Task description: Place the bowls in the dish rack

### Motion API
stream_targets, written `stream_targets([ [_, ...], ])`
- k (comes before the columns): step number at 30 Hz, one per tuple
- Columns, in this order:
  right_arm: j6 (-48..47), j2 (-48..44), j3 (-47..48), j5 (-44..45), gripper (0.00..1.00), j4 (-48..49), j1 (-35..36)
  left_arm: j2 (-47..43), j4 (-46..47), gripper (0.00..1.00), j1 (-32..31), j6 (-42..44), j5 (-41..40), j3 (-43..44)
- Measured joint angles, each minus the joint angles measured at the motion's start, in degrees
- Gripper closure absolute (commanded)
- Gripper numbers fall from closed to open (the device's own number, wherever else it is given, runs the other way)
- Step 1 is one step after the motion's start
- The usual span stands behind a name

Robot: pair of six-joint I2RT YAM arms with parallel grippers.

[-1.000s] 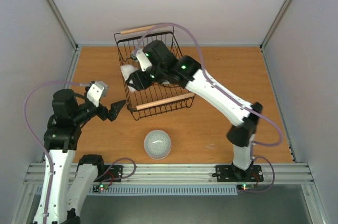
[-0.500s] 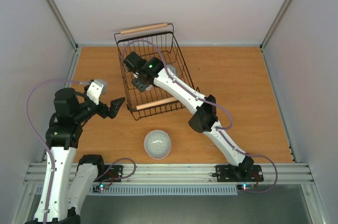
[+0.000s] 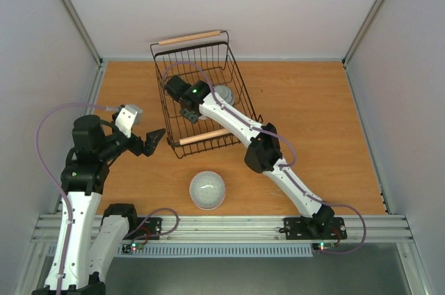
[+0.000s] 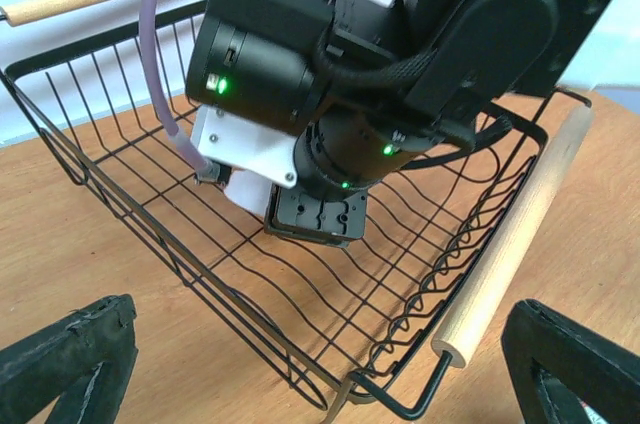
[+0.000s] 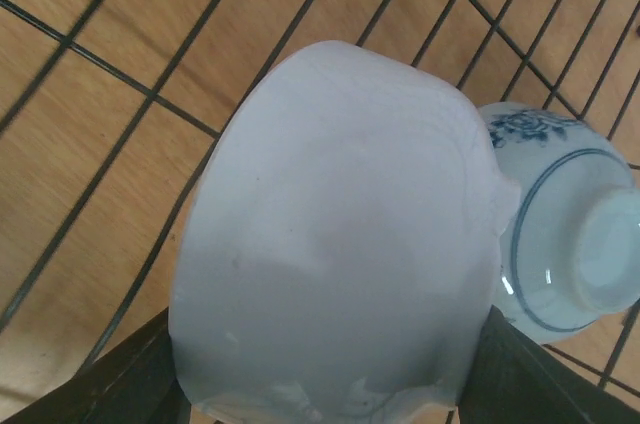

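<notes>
The black wire dish rack stands at the table's far middle. My right gripper reaches down into its left half and is shut on a plain white bowl, held low over the rack's floor. A blue-and-white bowl lies upside down right beside it in the rack. A grey bowl sits in the rack's right half. A pale speckled bowl stands upright on the table near the front. My left gripper is open and empty just outside the rack's near left corner.
The rack's two wooden handles stick out at its far and near ends. The right arm's wrist fills the rack's upper part in the left wrist view. Grey walls close in the table on three sides.
The right arm stretched out and went lower into the rack's left half with the white bowl, uncovering the grey bowl. The left arm barely moved.
</notes>
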Motion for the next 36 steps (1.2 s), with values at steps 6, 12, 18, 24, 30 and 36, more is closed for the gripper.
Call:
stream_targets([
  [6,-1.55,1.33,0.00,1.46,0.80,0.98,-0.09,0.33,0.00,0.00,0.00,0.02,0.37,-0.04],
  [12,-2.12,1.36,0.00,0.76,0.36,1.09,-0.26,0.52,0.00,0.01,0.00,0.02,0.37,-0.04],
  [18,-2.47,1.36,0.00,-1.66,0.06,1.25,-0.31,1.05,0.00,0.00,0.00,0.02,0.37,-0.04],
  [24,-2.75,1.42,0.00,-4.48,0.01,1.14,-0.31,1.05,0.00,0.01,0.00,0.04,0.37,-0.04],
  [30,-1.73,0.63,-0.48,-6.99,0.01,1.27,-0.22,1.05,0.00,0.01,0.00,0.20,0.37,-0.04],
  [36,1.11,-11.19,-10.21,-11.78,0.01,4.72,0.20,1.05,-0.02,0.01,0.00,0.20,0.81,-0.04],
])
